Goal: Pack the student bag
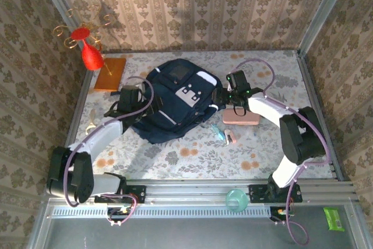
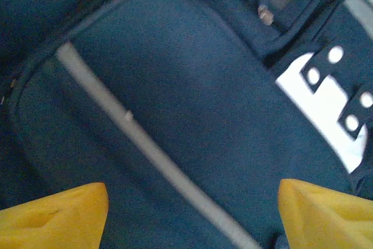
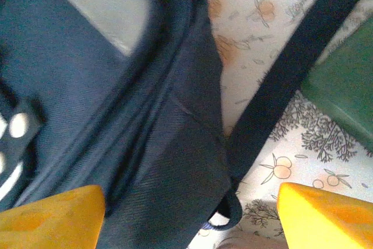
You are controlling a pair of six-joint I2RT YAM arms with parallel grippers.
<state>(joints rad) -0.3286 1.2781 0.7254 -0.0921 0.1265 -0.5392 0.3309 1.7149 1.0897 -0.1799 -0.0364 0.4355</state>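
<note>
The student bag [image 1: 173,98], a dark navy backpack with a grey-white front patch [image 1: 187,93], lies flat in the middle of the table. My left gripper [image 1: 145,104] is at its left side. In the left wrist view the yellow fingers [image 2: 53,217] stand wide apart over navy fabric and a pale stripe [image 2: 145,144], holding nothing. My right gripper [image 1: 221,98] is at the bag's right edge. Its yellow fingers [image 3: 326,214] are also spread wide, above the bag's side [image 3: 175,161] and a black strap [image 3: 291,68]. Neither grips the bag.
A pink flat item [image 1: 240,118] lies just right of the bag under the right arm. A teal item [image 1: 220,134] and a small eraser-like piece [image 1: 231,138] lie in front. An orange notebook [image 1: 109,74] and a red vase [image 1: 91,55] sit at back left. A green object [image 3: 344,86] is by the strap.
</note>
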